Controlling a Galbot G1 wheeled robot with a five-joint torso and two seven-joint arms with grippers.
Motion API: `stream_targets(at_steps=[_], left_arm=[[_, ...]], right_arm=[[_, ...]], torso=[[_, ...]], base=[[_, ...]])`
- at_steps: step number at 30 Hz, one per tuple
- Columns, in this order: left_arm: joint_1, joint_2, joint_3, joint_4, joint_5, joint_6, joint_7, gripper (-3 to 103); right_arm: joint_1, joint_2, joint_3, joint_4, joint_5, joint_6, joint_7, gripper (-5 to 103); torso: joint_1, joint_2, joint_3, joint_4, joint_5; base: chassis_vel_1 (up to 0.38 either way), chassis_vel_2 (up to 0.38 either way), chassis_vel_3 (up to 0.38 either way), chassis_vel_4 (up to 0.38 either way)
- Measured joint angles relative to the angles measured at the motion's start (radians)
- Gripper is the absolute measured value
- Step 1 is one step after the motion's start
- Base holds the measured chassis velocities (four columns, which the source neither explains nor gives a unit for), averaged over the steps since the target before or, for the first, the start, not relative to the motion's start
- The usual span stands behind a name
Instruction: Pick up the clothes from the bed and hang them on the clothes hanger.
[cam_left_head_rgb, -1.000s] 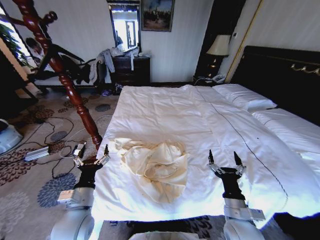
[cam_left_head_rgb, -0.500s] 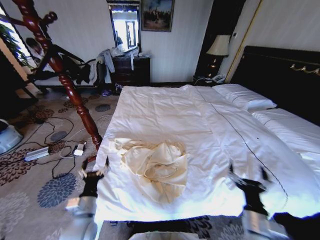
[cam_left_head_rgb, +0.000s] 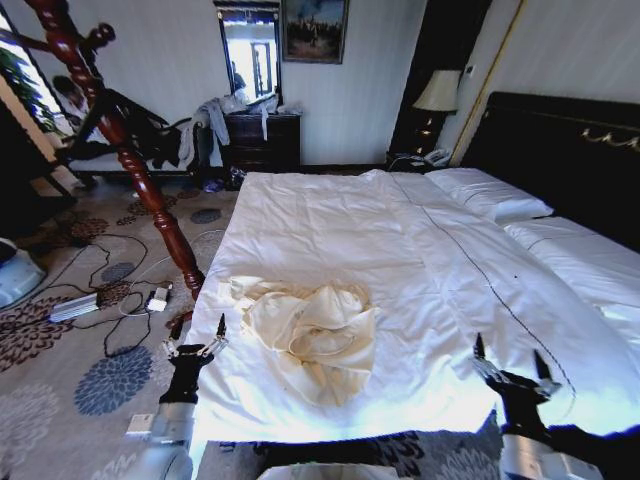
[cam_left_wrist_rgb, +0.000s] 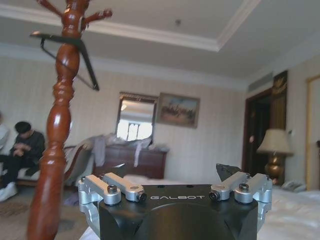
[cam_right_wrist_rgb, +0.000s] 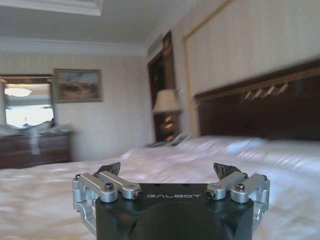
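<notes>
Two grippers stand low at the near edge of the bed (cam_left_head_rgb: 400, 240), and the cream garment (cam_left_head_rgb: 310, 325) lies crumpled on the white quilt between them, so the coming pick turns on which arm has the shorter reach. Farthest left rises the reddish turned wooden post (cam_left_head_rgb: 130, 150), and in the left wrist view the clothes hanger (cam_left_wrist_rgb: 70, 55) hangs high on that post near its top, thin and black, well above the gripper. Next comes the left gripper (cam_left_head_rgb: 196, 345), just off the bed's left corner over the carpet, pointing level and forward with its fingers spread wide and nothing between them. The garment's nearest folds lie to its right and a little farther up the bed, close by, and the heap's long axis seems to run from that upper-left fold down toward the near edge, though the bunching makes this hard to judge. On the far side, the right gripper (cam_left_head_rgb: 510, 365) is at the near right of the bed, likewise level, wide open and empty, with a broad stretch of bare quilt between it and the garment. By my reading the left arm is the nearer one, and it also stands on the hanger's side.
</notes>
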Motion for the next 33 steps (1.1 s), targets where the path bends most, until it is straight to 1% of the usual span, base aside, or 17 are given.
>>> stream_targets(at_steps=[1,2,3,4,7,8,9,12,13,17,18,19,20,23,25,29,33], left_arm=[[0.001,0.001,-0.005,0.001,-0.002,-0.010,0.009,100],[0.006,-0.001,-0.017,0.008,-0.001,-0.018,0.012,100],[0.011,-0.005,-0.025,0.012,0.003,-0.021,0.010,100],[0.011,-0.005,-0.025,0.012,0.003,-0.021,0.010,100],[0.041,-0.032,-0.052,0.014,0.041,-0.025,-0.017,100],[0.050,-0.044,-0.062,0.016,0.062,-0.025,-0.031,100],[0.050,-0.044,-0.062,0.016,0.062,-0.025,-0.031,100],[0.074,-0.088,-0.096,0.051,0.121,-0.024,-0.084,100],[0.077,-0.096,-0.102,0.060,0.127,-0.023,-0.093,100],[0.091,-0.125,-0.122,0.086,0.144,-0.027,-0.115,100],[0.100,-0.142,-0.129,0.089,0.158,-0.031,-0.119,100],[0.104,-0.149,-0.130,0.088,0.163,-0.032,-0.120,100],[0.104,-0.149,-0.130,0.088,0.163,-0.032,-0.120,100],[0.119,-0.184,-0.132,0.057,0.200,-0.033,-0.122,100],[0.125,-0.196,-0.131,0.039,0.221,-0.032,-0.122,100],[0.133,-0.199,-0.130,0.025,0.241,-0.032,-0.125,100],[0.133,-0.199,-0.127,0.022,0.253,-0.031,-0.128,100]], right_arm=[[0.000,-0.038,-0.002,0.011,0.066,-0.026,-0.005,100],[0.002,-0.117,0.002,0.031,0.197,-0.085,0.002,100],[0.007,-0.162,0.005,0.040,0.267,-0.118,0.016,100],[0.007,-0.162,0.005,0.040,0.267,-0.118,0.016,100],[0.041,-0.317,0.009,0.073,0.498,-0.243,0.087,100],[0.058,-0.351,0.005,0.084,0.556,-0.282,0.108,100],[0.058,-0.351,0.005,0.084,0.556,-0.282,0.108,100],[0.146,-0.447,-0.045,0.101,0.714,-0.389,0.156,100],[0.174,-0.463,-0.069,0.098,0.737,-0.404,0.164,100],[0.266,-0.494,-0.164,0.059,0.774,-0.427,0.183,100],[0.331,-0.495,-0.228,0.024,0.782,-0.430,0.194,100],[0.361,-0.493,-0.256,0.009,0.783,-0.431,0.198,100],[0.361,-0.493,-0.256,0.009,0.783,-0.431,0.198,100],[0.540,-0.461,-0.411,-0.086,0.780,-0.431,0.228,100],[0.617,-0.444,-0.484,-0.130,0.775,-0.431,0.250,100],[0.681,-0.438,-0.546,-0.172,0.750,-0.443,0.274,100],[0.690,-0.445,-0.571,-0.178,0.714,-0.454,0.273,100]], torso=[[0.000,0.000,0.000,-0.0001,-0.0001],[0.000,0.000,0.000,-0.0001,-0.0001],[0.000,0.000,0.000,0.0001,-0.0003],[0.000,0.000,0.000,0.0001,-0.0003],[0.000,0.000,0.000,0.0006,0.0001],[0.000,0.000,0.000,0.0005,-0.0001],[0.000,0.000,0.000,0.0005,-0.0001],[0.000,0.000,0.000,0.0003,-0.0001],[0.000,0.000,0.000,0.0003,-0.0002],[0.000,0.000,0.000,0.0003,-0.0001],[0.000,0.000,0.000,0.0001,-0.0002],[0.000,0.000,0.000,-0.0002,-0.0003],[0.000,0.000,0.000,-0.0002,-0.0003],[0.000,0.000,0.000,0.0003,0.0001],[0.000,0.000,0.000,0.0006,0.0000],[0.000,0.000,0.000,0.0004,-0.0002],[0.000,0.000,0.000,0.0000,-0.0003]], base=[[0.000,0.000,0.000,0.000],[0.000,0.000,0.000,0.000],[0.000,0.000,0.000,0.000],[0.000,0.000,0.000,0.000],[0.000,0.000,0.000,0.000],[0.000,0.000,0.000,0.000],[0.000,0.000,0.000,0.000],[0.000,0.000,0.000,0.000],[0.000,0.000,0.000,0.000],[0.000,0.000,0.000,0.000],[0.000,0.000,0.000,0.000],[0.000,0.000,0.000,0.000],[0.000,0.000,0.000,0.000],[0.000,0.000,0.000,0.000],[0.000,0.000,0.000,0.000],[0.000,0.000,0.000,0.000],[0.000,0.000,0.000,0.000]])
